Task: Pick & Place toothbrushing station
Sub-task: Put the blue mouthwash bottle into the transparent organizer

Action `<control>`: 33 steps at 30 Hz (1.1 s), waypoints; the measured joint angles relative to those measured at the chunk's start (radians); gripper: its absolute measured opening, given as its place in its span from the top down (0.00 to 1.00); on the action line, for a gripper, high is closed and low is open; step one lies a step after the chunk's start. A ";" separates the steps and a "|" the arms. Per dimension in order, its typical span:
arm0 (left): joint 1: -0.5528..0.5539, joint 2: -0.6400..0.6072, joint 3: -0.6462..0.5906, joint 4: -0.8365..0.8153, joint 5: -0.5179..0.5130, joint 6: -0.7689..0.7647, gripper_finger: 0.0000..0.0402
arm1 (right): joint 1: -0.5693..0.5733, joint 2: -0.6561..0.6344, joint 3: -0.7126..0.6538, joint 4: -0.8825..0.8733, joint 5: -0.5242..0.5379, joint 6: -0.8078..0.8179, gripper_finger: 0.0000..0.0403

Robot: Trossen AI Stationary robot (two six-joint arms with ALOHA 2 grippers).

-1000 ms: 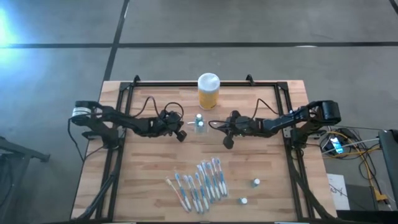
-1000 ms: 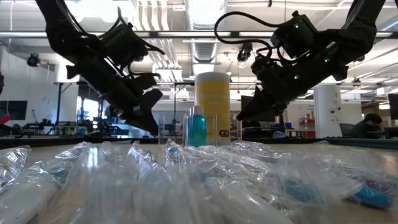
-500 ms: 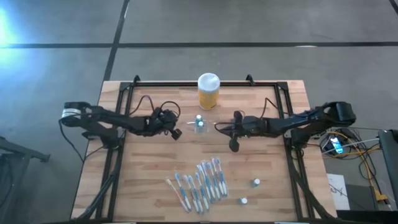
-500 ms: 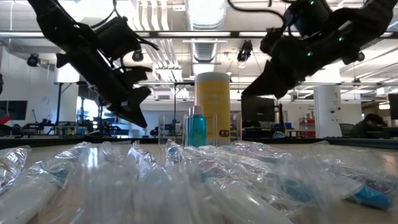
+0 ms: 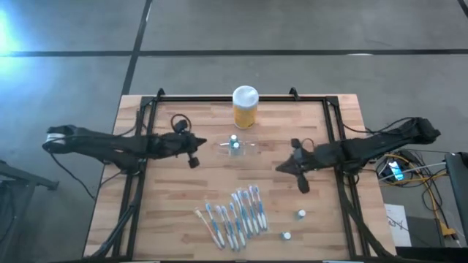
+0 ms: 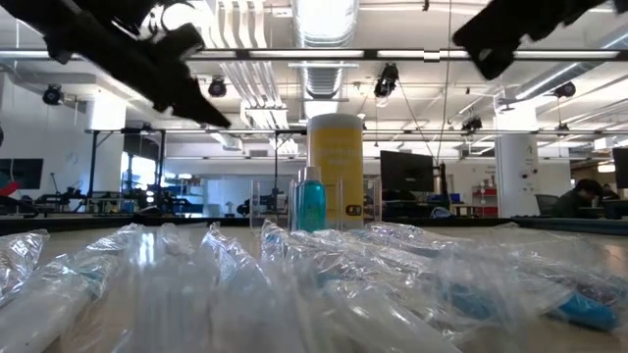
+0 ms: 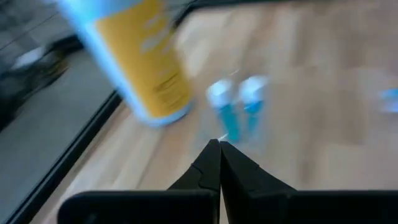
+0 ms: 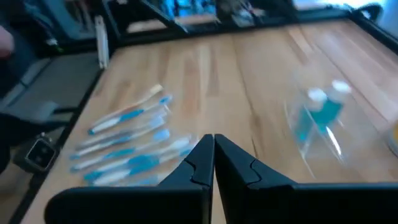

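Jaws shut and empty on both grippers, left (image 5: pixel 193 161) and right (image 5: pixel 281 167); only wrist views show this; the station (image 5: pixel 235 146) sits centre frame.

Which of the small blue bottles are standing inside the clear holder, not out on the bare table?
The two bottles in the clear holder, just in front of the yellow jar. The other two stand loose near the toothbrushes.

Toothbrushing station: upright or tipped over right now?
Upright. The toothbrushing station stands on the table in the low view, clear walls vertical, two teal bottles standing inside it, in front of the yellow jar.
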 joint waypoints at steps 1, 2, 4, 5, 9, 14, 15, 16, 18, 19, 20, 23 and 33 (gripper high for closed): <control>-0.002 -0.029 0.000 -0.013 0.043 0.010 0.99 | 0.034 -0.011 0.035 -0.093 0.054 0.035 0.98; -0.004 -0.056 0.000 -0.023 0.091 0.016 0.99 | 0.067 -0.016 0.074 -0.191 0.108 0.076 0.98; -0.005 -0.099 0.000 -0.045 0.190 0.017 0.99 | 0.138 -0.008 0.156 -0.395 0.199 0.180 0.98; -0.005 -0.118 0.000 -0.059 0.238 0.014 0.99 | 0.172 0.003 0.197 -0.488 0.236 0.234 0.98; -0.007 -0.164 0.000 -0.091 0.355 -0.025 0.98 | 0.279 0.076 0.344 -0.780 0.273 0.441 0.96; -0.013 -0.169 0.000 -0.096 0.362 -0.064 0.97 | 0.362 0.210 0.477 -0.980 0.214 0.630 0.87; -0.013 -0.169 0.000 -0.096 0.365 -0.072 0.97 | 0.374 0.240 0.497 -1.002 0.191 0.652 0.84; -0.013 -0.168 0.000 -0.096 0.370 -0.079 0.97 | 0.387 0.270 0.514 -1.021 0.169 0.674 0.82; -0.015 -0.168 0.000 -0.096 0.375 -0.086 0.97 | 0.409 0.331 0.547 -1.047 0.126 0.696 0.77; -0.016 -0.168 0.000 -0.096 0.377 -0.086 0.97 | 0.418 0.361 0.562 -1.048 0.112 0.688 0.74; -0.018 -0.168 0.000 -0.096 0.377 -0.087 0.97 | 0.428 0.391 0.578 -1.047 0.106 0.673 0.72; -0.018 -0.167 0.000 -0.095 0.378 -0.093 0.97 | 0.458 0.475 0.623 -1.042 0.103 0.631 0.66; -0.019 -0.165 0.010 -0.093 0.370 -0.231 0.98 | 0.466 0.702 0.821 -1.073 -0.030 0.656 0.58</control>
